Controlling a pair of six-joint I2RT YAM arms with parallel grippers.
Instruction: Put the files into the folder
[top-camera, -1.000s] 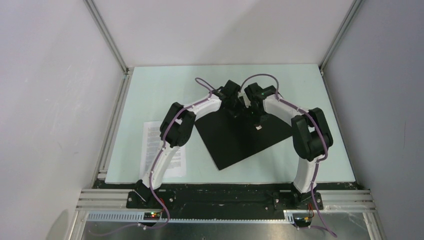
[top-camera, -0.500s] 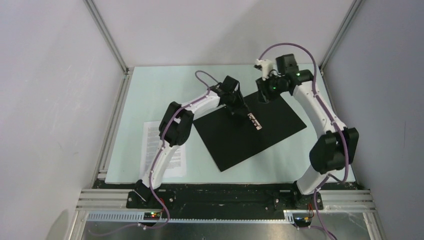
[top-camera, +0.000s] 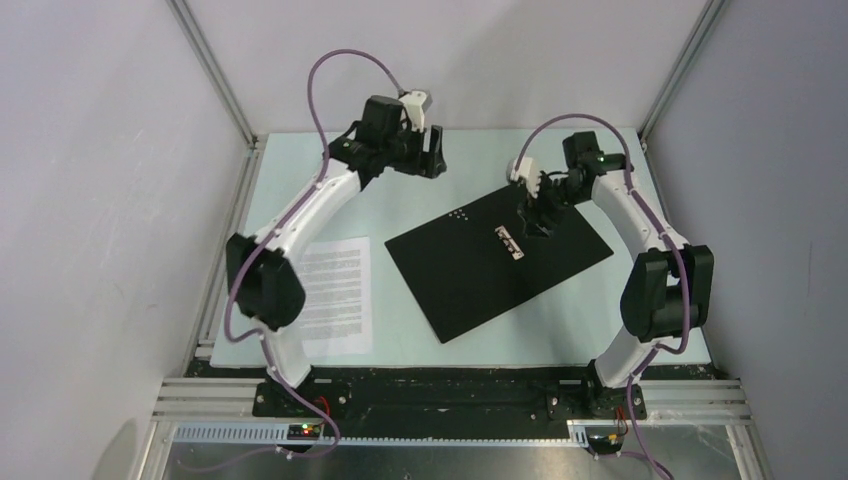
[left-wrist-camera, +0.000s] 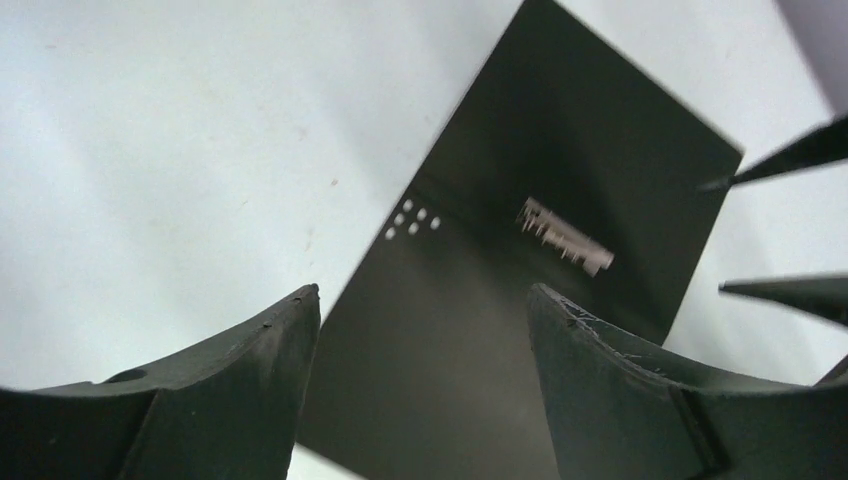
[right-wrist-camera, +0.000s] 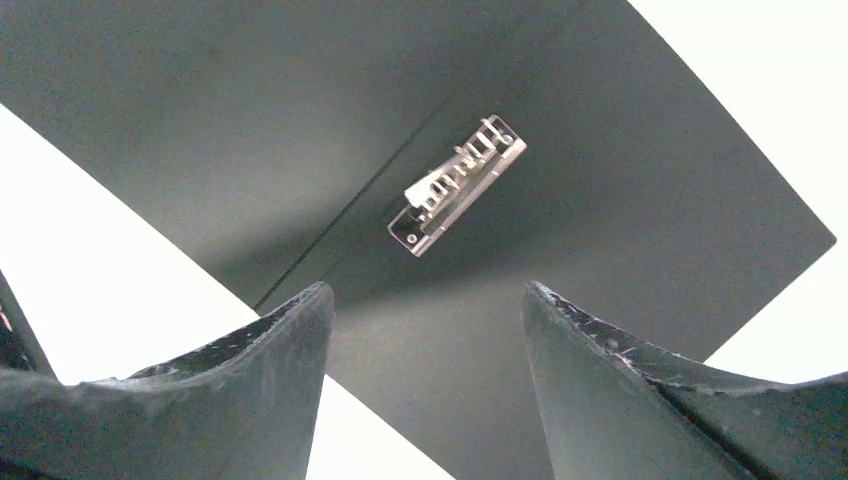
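The folder (top-camera: 470, 275) lies open and flat mid-table, black inside up, with its metal clip (top-camera: 509, 243) on the spine. The files (top-camera: 335, 295), white printed sheets, lie on the table to its left, apart from it. My left gripper (top-camera: 432, 160) hangs open over the back of the table, left of the folder's far corner. Its wrist view looks down on the folder (left-wrist-camera: 520, 300) and clip (left-wrist-camera: 565, 235) between empty jaws (left-wrist-camera: 425, 290). My right gripper (top-camera: 534, 215) hovers open just right of the clip, above the folder (right-wrist-camera: 620, 200) and clip (right-wrist-camera: 457, 187), holding nothing (right-wrist-camera: 428, 287).
The pale green table top (top-camera: 420, 190) is walled in by white panels at the back and sides, with aluminium posts (top-camera: 215, 75) at the back corners. The left arm's elbow (top-camera: 262, 285) stands beside the sheets. A black rail (top-camera: 450, 385) runs along the near edge.
Both grippers opened and left the folder's spine. The left arm swung up and back to the far left, uncovering the sheets. The right arm rose beside the clip. The folder's right cover lies further out.
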